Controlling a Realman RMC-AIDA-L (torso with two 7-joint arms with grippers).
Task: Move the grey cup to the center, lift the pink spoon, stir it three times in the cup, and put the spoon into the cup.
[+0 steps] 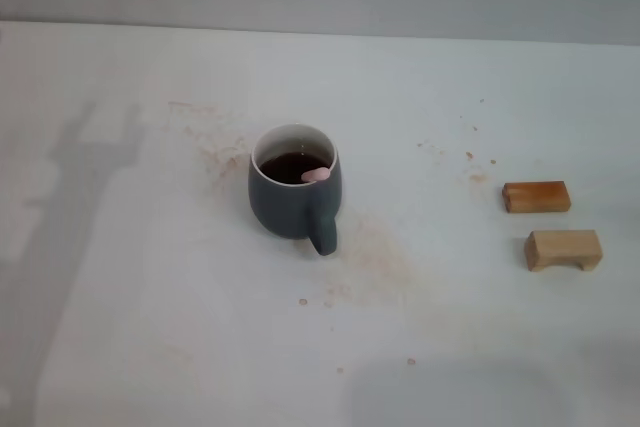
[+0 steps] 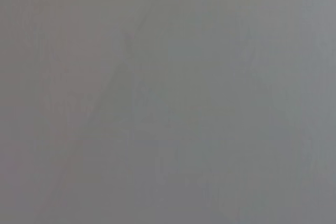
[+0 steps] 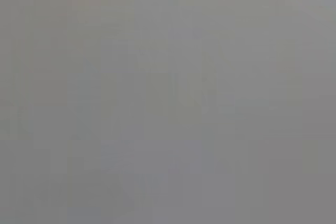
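White tabletop (image 1: 150, 347) under a plain grey back wall; surface marked with brownish stains and crumbs, thickest around the mug and toward the right. A shadow shaped like an arm falls across the left part of the table.

The grey cup (image 1: 290, 202) stands upright near the middle of the table, loop handle turned toward the robot and slightly right. Dark liquid inside, below the pale rim. The pink spoon (image 1: 316, 175) is in the cup: only the tip of the pink handle shows, leaning on the inner wall on the robot's right side, just above the handle. Bowl and stem are under the liquid, not visible. The lean fits a spoon dropped in and left to rest on the rim side.

Judgement: cup central, spoon inside, nothing holding either. The task looks complete or at its very end; the stirring count cannot be checked from this.

Outward: stains ring the cup closely. Well apart to the right lie two wooden blocks, the darker block (image 1: 536, 196) farther from the robot, the paler block (image 1: 563, 249) nearer. Neither touches the other, and both are clear of the cup.

Grippers: neither appears in the head view. Both wrist views show only featureless grey. Fingers of left are partly open; finger state of right cannot be told; arms presumably parked out of frame.
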